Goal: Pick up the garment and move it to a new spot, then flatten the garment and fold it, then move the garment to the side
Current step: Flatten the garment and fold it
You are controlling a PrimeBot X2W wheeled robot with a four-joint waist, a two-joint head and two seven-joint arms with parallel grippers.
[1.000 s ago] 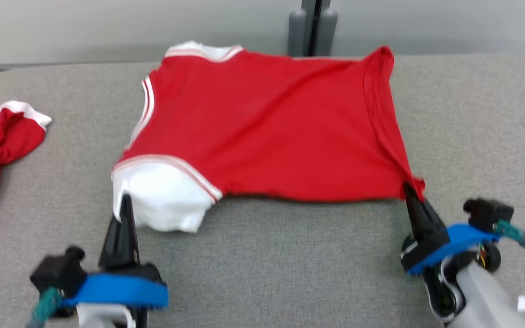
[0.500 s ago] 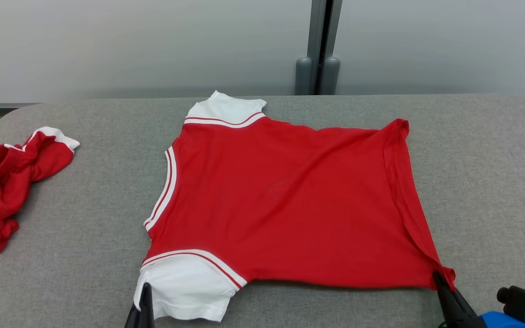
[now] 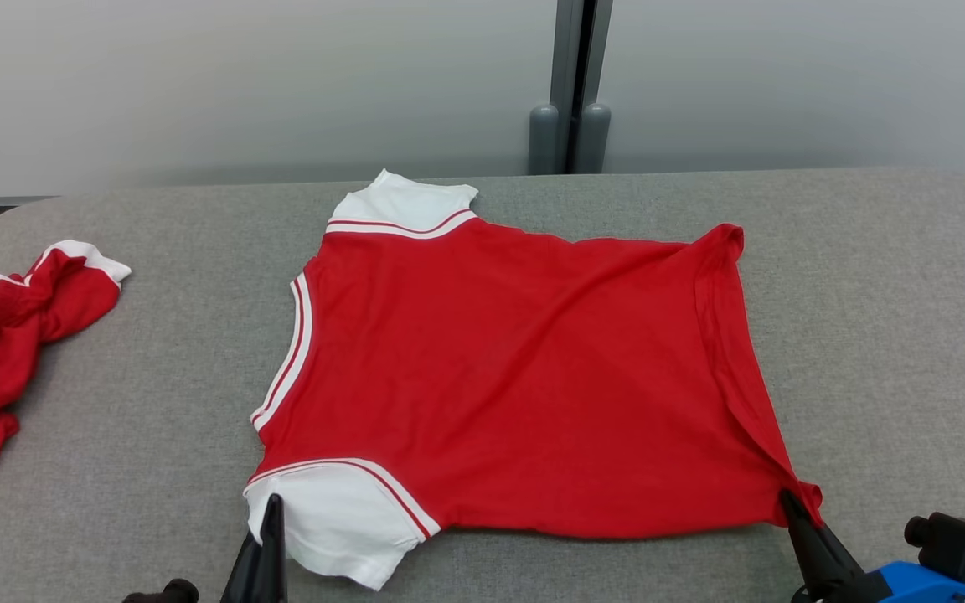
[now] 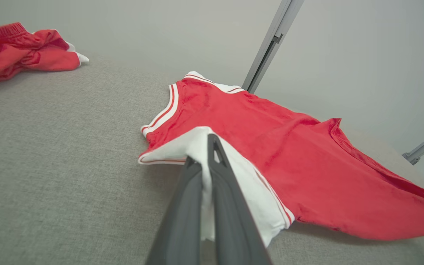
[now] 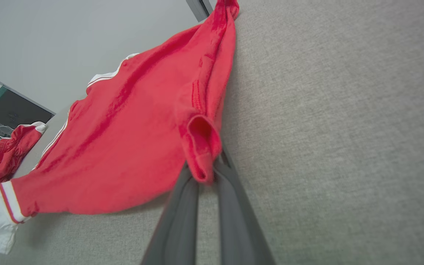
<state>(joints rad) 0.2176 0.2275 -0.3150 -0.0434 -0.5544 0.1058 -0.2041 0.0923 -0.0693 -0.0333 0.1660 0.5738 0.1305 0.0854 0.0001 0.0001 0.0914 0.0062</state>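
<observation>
Far left, a crumpled red heap [image 3: 5, 335] with white trim lies on the grey table [image 3: 131, 469], well apart from the shirt [image 3: 516, 377]. Next, at the near edge, your left gripper [image 3: 272, 509] has its fingers pressed together on the shirt's white near sleeve [image 3: 340, 519]. Your left wrist view shows the white cloth pinched between them. The shirt lies spread over the middle of the table. It is red with white sleeves and striped trim, neck edge to the left, hem to the right, and shallow wrinkles run across it. Its far sleeve [image 3: 403, 205] rests toward the table's far edge. To the right, your right gripper [image 3: 791, 504] is clamped on the near hem corner [image 3: 802, 496], with red cloth bunched over its tips. Beyond the table, a grey post [image 3: 570, 84] stands against a pale wall [image 3: 198, 84].
</observation>
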